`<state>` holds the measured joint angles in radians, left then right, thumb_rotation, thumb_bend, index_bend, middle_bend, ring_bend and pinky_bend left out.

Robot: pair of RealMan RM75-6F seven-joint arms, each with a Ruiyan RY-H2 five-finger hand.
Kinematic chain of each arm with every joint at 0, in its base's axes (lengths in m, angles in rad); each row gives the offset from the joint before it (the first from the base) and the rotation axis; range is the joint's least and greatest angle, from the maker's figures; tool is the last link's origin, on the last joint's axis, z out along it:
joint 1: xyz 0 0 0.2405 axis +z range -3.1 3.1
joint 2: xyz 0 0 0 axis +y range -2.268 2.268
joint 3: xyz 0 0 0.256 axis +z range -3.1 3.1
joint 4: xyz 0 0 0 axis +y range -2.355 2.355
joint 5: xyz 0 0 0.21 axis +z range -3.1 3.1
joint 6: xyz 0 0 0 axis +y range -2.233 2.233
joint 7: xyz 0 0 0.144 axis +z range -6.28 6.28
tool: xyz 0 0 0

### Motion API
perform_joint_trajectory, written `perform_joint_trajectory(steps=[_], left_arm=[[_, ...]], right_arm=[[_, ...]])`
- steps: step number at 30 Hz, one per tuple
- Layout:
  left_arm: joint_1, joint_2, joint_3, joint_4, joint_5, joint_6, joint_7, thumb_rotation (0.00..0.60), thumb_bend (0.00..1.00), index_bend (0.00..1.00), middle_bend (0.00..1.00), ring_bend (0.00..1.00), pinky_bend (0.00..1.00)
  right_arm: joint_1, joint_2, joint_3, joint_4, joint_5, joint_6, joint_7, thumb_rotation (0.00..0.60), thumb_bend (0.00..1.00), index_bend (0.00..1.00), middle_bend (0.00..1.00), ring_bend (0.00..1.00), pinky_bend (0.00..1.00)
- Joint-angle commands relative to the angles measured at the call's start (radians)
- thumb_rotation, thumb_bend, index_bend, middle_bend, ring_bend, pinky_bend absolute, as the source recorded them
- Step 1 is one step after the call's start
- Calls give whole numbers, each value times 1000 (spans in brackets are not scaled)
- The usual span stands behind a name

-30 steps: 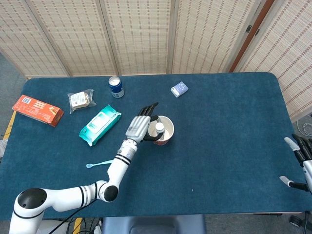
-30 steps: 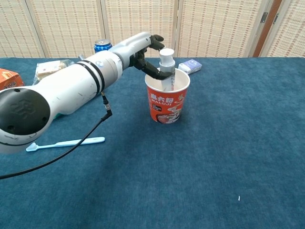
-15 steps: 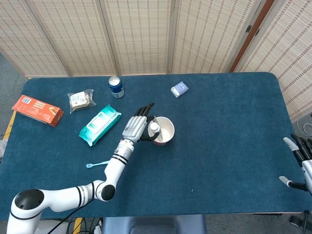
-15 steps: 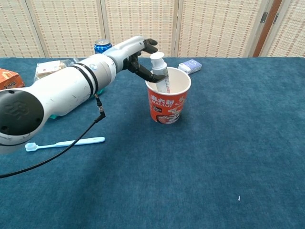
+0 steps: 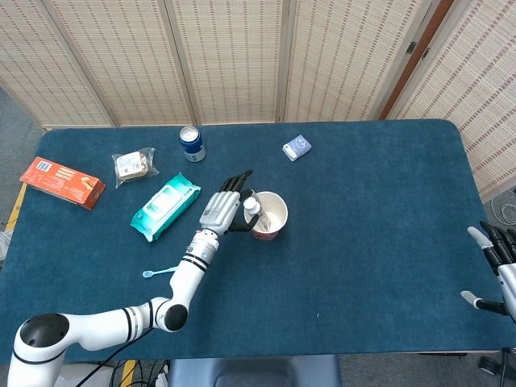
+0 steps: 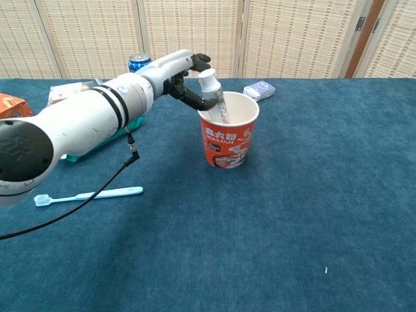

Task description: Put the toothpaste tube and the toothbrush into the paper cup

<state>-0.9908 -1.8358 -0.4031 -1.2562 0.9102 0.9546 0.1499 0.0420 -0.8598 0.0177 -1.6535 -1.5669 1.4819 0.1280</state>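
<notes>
The red paper cup (image 5: 272,228) (image 6: 229,142) stands near the middle of the blue table. A white toothpaste tube (image 5: 251,205) (image 6: 212,94) sits in it cap up, leaning over the cup's left rim. My left hand (image 5: 223,205) (image 6: 184,77) is at that rim and holds the tube just under its cap, between thumb and fingers. The light blue toothbrush (image 5: 161,271) (image 6: 89,195) lies flat on the table, well to the left of the cup and under my left forearm. My right hand (image 5: 498,256) hangs at the table's right edge, fingers apart and holding nothing.
A teal wipes pack (image 5: 165,206) lies left of the cup. Behind it are a blue can (image 5: 191,143) (image 6: 138,63), a snack packet (image 5: 133,165) and a red box (image 5: 62,182). A small blue-white box (image 5: 297,147) (image 6: 259,90) sits behind the cup.
My left hand has drawn back to the left from over the cup. The tube has sunk lower and tipped from upright to leaning on the left rim.
</notes>
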Motion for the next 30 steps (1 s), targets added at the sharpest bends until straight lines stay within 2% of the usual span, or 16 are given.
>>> perform_joint_trajectory(steps=[1, 15, 30], left_arm=[[2, 2, 0, -2, 2, 0, 1, 600, 402, 356, 0, 0, 0], [14, 18, 5, -17, 9, -5, -1, 600, 402, 257, 0, 0, 0], [19, 20, 8, -34, 15, 0, 4, 600, 402, 254, 0, 0, 0]], right_arm=[[0, 0, 0, 0, 0, 0, 0, 600, 0, 68, 0, 0, 47], [2, -2, 0, 0, 2, -4, -5, 600, 0, 68, 0, 0, 47], [4, -3, -1, -1, 3, -7, -9, 600, 0, 68, 0, 0, 47]])
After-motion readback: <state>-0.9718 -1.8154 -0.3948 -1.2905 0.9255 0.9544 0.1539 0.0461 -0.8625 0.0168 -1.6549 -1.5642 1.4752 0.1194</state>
